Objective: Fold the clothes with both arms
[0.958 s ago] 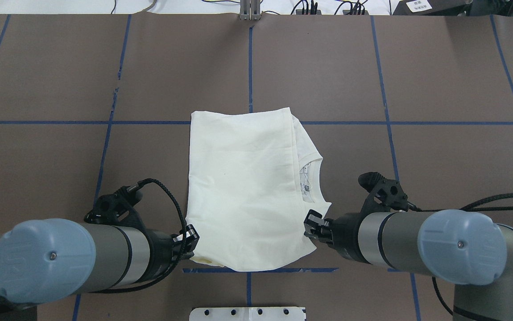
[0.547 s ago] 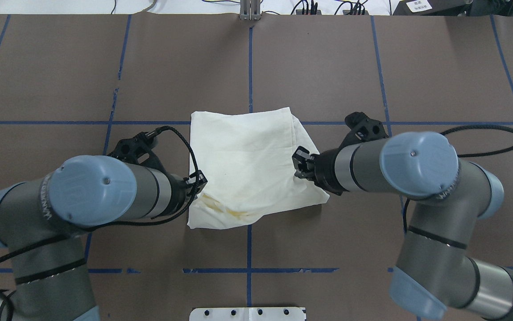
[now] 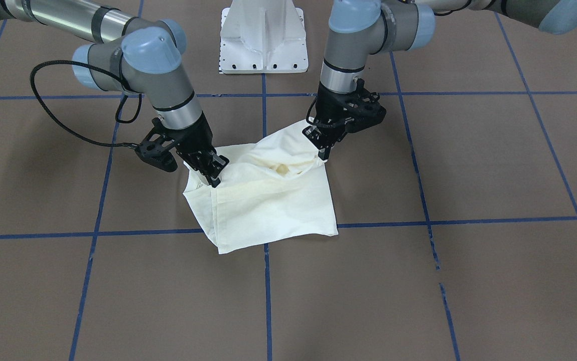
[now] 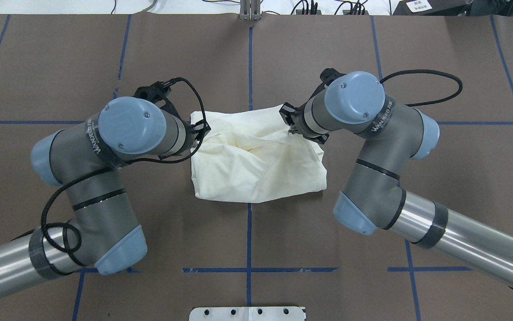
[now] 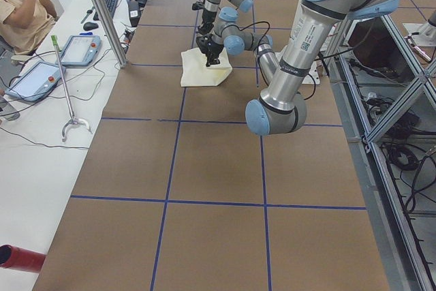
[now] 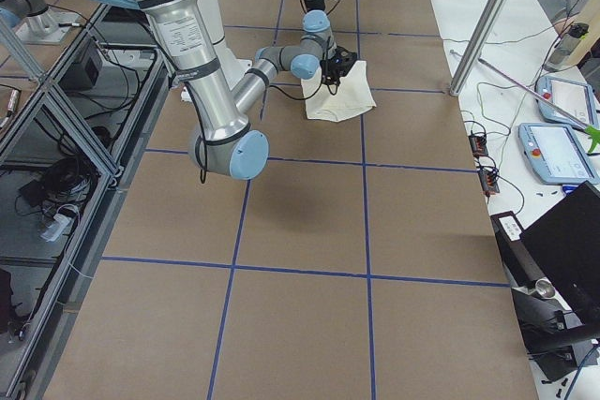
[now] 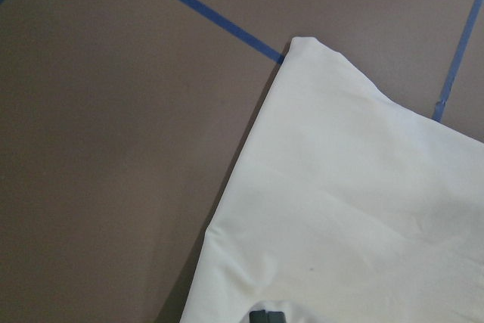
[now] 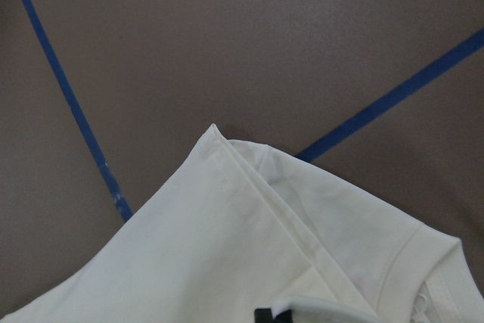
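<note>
The cream-white shirt [image 4: 261,174] lies partly folded mid-table, plain side up; the cat graphic is hidden. My left gripper [image 4: 200,129] is shut on the shirt's left corner and holds it raised short of the far edge. My right gripper [image 4: 290,121] is shut on the right corner by the collar, also lifted short of the far edge. In the front-facing view the left gripper [image 3: 322,149] is on the right, the right gripper [image 3: 213,176] on the left, with the shirt [image 3: 273,205] bunched between them. The wrist views show cloth [image 7: 363,187] and the collar fold [image 8: 212,240] below.
The white pedestal base [image 3: 263,40] stands at the robot's edge of the table. Blue tape lines [image 4: 250,67] cross the brown table top. An operator [image 5: 24,5] sits beyond the far edge beside tablets [image 5: 34,80] and cables.
Both grippers have moved from the near edge toward the far edge, carrying the shirt's near corners along. The shirt's visible length has shortened to about half.
</note>
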